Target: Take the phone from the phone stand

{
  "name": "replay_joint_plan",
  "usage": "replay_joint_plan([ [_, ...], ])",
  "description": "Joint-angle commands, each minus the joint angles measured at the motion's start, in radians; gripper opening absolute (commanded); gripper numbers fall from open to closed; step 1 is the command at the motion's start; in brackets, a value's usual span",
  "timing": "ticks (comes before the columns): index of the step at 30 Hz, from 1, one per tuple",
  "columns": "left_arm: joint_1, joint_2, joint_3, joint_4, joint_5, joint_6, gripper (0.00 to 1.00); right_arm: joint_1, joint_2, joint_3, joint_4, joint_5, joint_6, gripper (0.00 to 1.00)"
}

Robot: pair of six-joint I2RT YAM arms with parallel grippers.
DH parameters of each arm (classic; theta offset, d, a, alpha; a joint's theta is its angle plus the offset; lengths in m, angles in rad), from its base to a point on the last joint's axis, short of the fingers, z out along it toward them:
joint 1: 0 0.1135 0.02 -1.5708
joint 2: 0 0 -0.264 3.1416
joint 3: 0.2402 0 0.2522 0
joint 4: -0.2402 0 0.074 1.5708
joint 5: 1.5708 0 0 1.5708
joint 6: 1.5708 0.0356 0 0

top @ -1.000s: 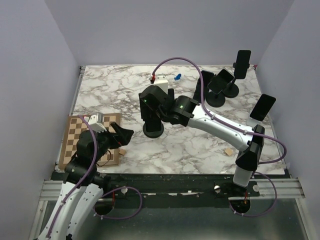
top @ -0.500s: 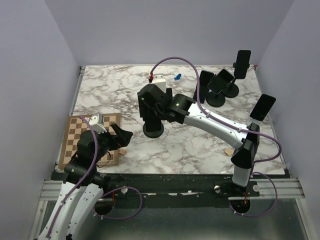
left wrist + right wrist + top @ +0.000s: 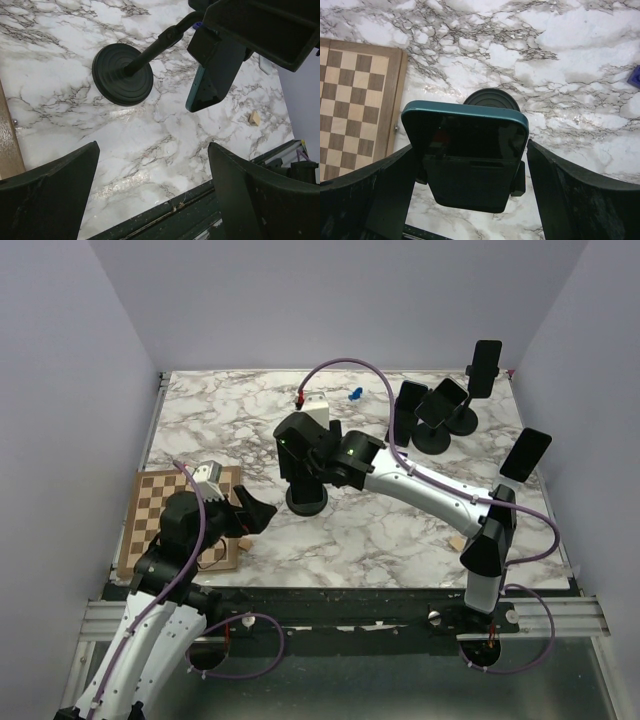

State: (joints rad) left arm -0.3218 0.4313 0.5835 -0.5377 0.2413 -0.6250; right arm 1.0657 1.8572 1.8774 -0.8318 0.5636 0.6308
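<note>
Barely begun, with phone point(image 3: 465, 131) seated on phone stand point(image 3: 491, 98) between right claw point(image 3: 470, 146) fingers, grip unclear, left claw point(image 3: 152, 146) spread nearby.

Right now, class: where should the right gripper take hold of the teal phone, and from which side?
Its two long edges, upper half, coming from above: the phone leans back, its lower end seated in the stand's cradle, so only the sides and top are free.
</note>
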Motion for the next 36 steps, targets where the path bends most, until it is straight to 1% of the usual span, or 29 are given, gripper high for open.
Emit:
replay_joint_plan([
  [1,0.004,0.035,0.037,0.042,0.047,0.015,0.96,0.001,0.040,0.050,-0.046,0.040,0.010,0.91],
  [4,0.004,0.045,0.032,0.054,0.052,0.010,0.96,0.002,0.043,0.053,-0.041,0.035,0.005,0.86],
  [7,0.004,0.052,0.022,0.076,0.061,0.001,0.96,0.004,0.043,0.047,-0.016,0.005,-0.008,0.77],
  [11,0.004,0.063,0.015,0.097,0.087,-0.011,0.96,0.004,0.031,0.028,0.016,-0.016,-0.034,0.46],
  [12,0.004,0.064,0.014,0.104,0.095,-0.012,0.96,0.004,0.024,0.020,0.021,-0.016,-0.041,0.40],
  [14,0.004,0.066,0.007,0.118,0.109,-0.012,0.96,0.004,0.007,0.003,0.036,-0.031,-0.062,0.32],
  [17,0.004,0.063,-0.007,0.151,0.138,-0.012,0.92,0.005,-0.014,-0.010,0.038,-0.073,-0.094,0.15],
  [19,0.004,0.061,-0.019,0.189,0.171,-0.015,0.87,0.004,-0.028,-0.018,0.037,-0.108,-0.111,0.03],
  [20,0.004,0.058,-0.025,0.207,0.189,-0.018,0.85,0.004,-0.034,-0.019,0.030,-0.125,-0.116,0.01],
  [26,0.004,0.056,-0.056,0.292,0.266,-0.032,0.67,0.002,-0.094,-0.047,0.020,-0.225,-0.121,0.01],
  [28,0.004,0.052,-0.071,0.327,0.296,-0.037,0.63,0.003,-0.109,-0.054,0.008,-0.246,-0.111,0.01],
  [32,0.004,0.049,-0.111,0.432,0.351,-0.073,0.61,0.004,-0.108,-0.059,-0.012,-0.296,-0.085,0.01],
  [36,0.004,0.074,-0.116,0.460,0.351,-0.074,0.59,0.012,-0.113,-0.080,0.020,-0.320,-0.064,0.01],
])
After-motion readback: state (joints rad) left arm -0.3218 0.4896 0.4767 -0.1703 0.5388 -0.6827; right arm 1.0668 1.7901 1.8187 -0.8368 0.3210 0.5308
